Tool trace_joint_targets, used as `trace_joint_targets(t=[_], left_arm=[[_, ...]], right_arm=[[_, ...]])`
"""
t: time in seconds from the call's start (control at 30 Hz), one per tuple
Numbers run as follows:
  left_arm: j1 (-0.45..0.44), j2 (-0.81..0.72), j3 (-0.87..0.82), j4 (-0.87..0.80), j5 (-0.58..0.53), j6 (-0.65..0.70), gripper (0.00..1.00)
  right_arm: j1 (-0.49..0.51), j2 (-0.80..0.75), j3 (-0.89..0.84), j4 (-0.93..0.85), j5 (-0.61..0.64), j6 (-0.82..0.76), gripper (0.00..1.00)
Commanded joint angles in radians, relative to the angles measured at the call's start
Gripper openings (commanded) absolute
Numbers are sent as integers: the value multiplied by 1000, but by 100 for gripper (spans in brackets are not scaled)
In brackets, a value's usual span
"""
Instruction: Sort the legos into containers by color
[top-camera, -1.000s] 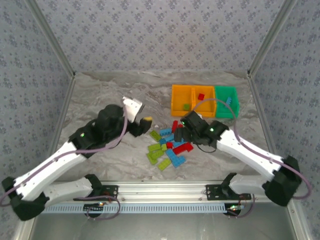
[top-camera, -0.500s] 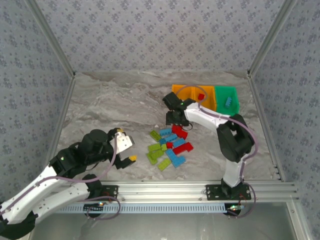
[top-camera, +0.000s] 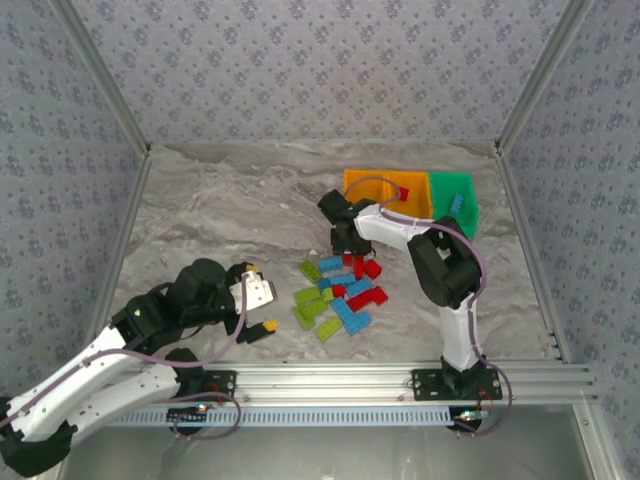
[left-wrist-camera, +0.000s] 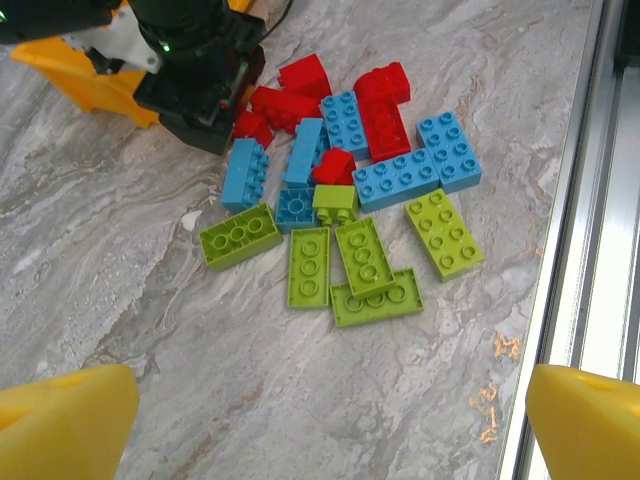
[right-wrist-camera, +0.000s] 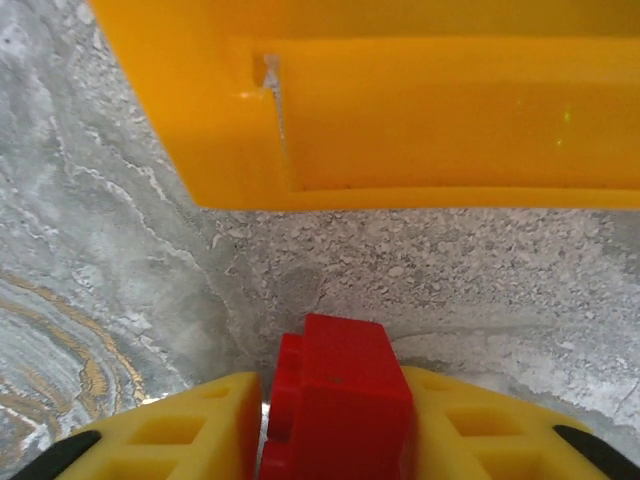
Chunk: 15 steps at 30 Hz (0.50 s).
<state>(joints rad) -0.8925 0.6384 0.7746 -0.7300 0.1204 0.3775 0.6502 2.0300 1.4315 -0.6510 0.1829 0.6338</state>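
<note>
- Red plastic shows between the yellow fingers (right-wrist-camera: 190, 430) of the right gripper (right-wrist-camera: 335, 440). The jaws are narrowed onto a red brick (right-wrist-camera: 335, 390), and its end pokes out past the fingertips.
- Just ahead of that gripper, across a strip of bare marble table (right-wrist-camera: 110, 250), stands the outer wall of an orange bin (right-wrist-camera: 420, 110). The held brick does not touch it.
- From above, the right gripper (top-camera: 346, 240) points down at the far edge of the pile of legos (top-camera: 338, 292). The two orange bins (top-camera: 362, 182) sit just beyond it, and the green bin (top-camera: 448, 188) is further off to its right.
- The orange bin next to the green one has a loose red piece (top-camera: 402, 193) in it. The green bin holds a light blue piece (top-camera: 457, 204).
- The left gripper (left-wrist-camera: 328, 425) is spread wide with nothing between its fingertips (left-wrist-camera: 70, 420).
- The pile (left-wrist-camera: 345, 190) lies ahead of the left gripper. Lime green bricks (left-wrist-camera: 365, 260) are closest to it, light blue ones (left-wrist-camera: 400, 175) are behind those, and red ones (left-wrist-camera: 385, 110) are farthest, up against the right arm's black wrist (left-wrist-camera: 200, 80).
- In the overhead view the left gripper (top-camera: 262, 300) is near the pile on its left, not touching any brick.
</note>
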Motion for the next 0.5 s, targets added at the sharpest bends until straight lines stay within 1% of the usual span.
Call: trace_joint_targets(t=[0.0, 0.03, 0.1, 0.13, 0.2, 0.23, 0.47], left_arm=[[0, -3, -9, 32, 25, 8, 99], [-1, -5, -8, 35, 22, 5, 99], [0, -12, -8, 38, 25, -1, 99], [-2, -15, -8, 42, 26, -4, 99], [0, -27, -5, 46, 35, -16, 99], [-1, -33, -4, 46, 43, -22, 99], [-1, -75, -21, 210, 104, -96, 99]], right_arm=[[-9, 13, 19, -25, -17, 4, 33], [-8, 11, 21, -28, -18, 4, 30], [-7, -3, 24, -33, -12, 3, 28], [-5, -17, 24, -33, -10, -31, 24], [-2, -60, 17, -30, 1, -37, 18], [0, -81, 12, -30, 5, -40, 18], [-2, -339, -52, -25, 81, -73, 17]])
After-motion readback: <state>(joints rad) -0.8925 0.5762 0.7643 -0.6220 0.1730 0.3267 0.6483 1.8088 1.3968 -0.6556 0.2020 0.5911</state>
